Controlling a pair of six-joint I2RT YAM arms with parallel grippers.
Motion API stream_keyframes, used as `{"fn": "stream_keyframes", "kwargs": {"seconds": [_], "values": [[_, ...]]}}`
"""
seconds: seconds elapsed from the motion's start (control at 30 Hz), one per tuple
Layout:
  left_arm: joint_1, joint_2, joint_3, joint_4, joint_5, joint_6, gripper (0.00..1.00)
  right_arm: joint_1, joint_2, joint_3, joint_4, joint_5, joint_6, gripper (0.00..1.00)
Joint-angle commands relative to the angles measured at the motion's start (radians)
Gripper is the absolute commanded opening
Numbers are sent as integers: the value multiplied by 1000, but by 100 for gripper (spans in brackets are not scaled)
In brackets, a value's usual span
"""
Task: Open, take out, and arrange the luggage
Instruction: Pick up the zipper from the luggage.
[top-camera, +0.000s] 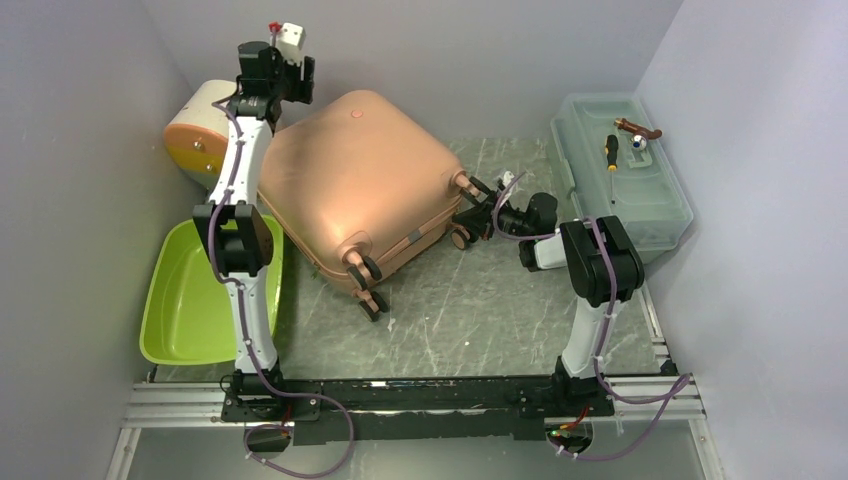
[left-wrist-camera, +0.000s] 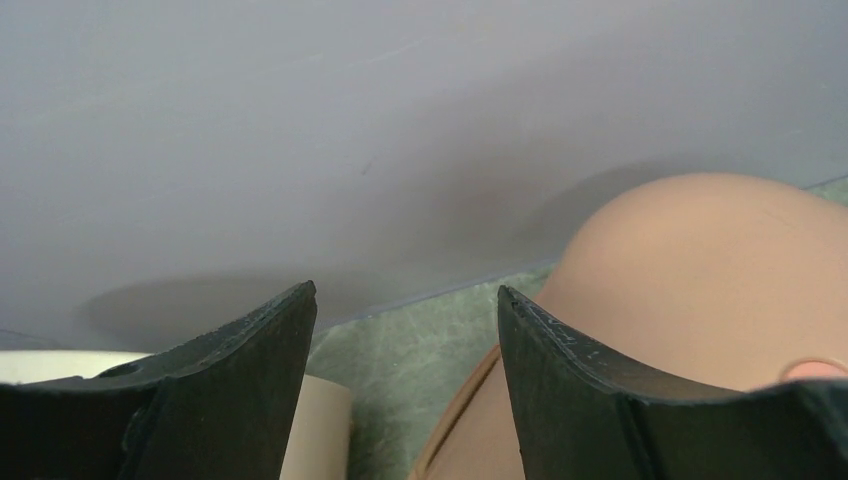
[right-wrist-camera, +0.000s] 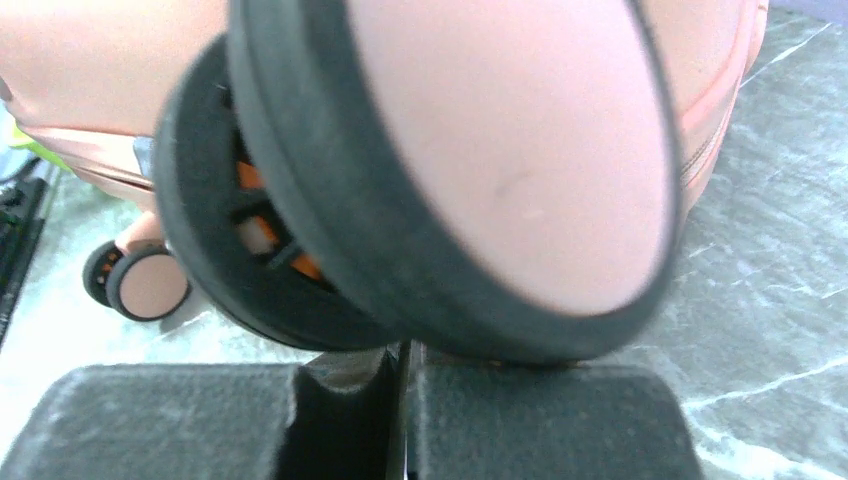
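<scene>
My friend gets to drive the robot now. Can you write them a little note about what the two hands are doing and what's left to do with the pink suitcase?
Left gripper: open, holding nothing, up by the far-left corner of the luggage.
Right gripper: shut with nothing between the fingers, right up against a wheel on the luggage's right side.
Luggage: lying flat in the middle of the table, closed, between the green tub and the toolbox.
Done: nothing that shows yet.
Left: open it, take the things out, arrange them.
</scene>
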Motion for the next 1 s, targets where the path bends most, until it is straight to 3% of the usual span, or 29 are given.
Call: {"fn": "stream_keyframes", "kwargs": {"seconds": [0.0, 0.17, 0.33, 0.4, 0.53, 0.77, 0.97], "values": [[39, 13, 37, 60, 5, -21, 71, -16, 1, 42, 249, 18, 177, 0], [41, 19, -4, 64, 36, -10, 70, -89, 50, 46, 232, 86, 301, 0], [41, 24, -29, 63, 51, -5, 68, -132, 66, 101, 115, 106, 301, 0], [41, 23, -48, 63, 62, -6, 68, -134, 60, 143, 36, 107, 252, 0], [41, 21, -71, 55, 86, -4, 68, -121, -5, 232, -333, 249, 26, 0], [40, 32, -73, 25, 119, 11, 67, -113, 54, 509, -756, 351, -142, 0], [40, 36, -95, 15, 117, 5, 66, -125, 39, 516, -817, 331, -188, 0]]}}
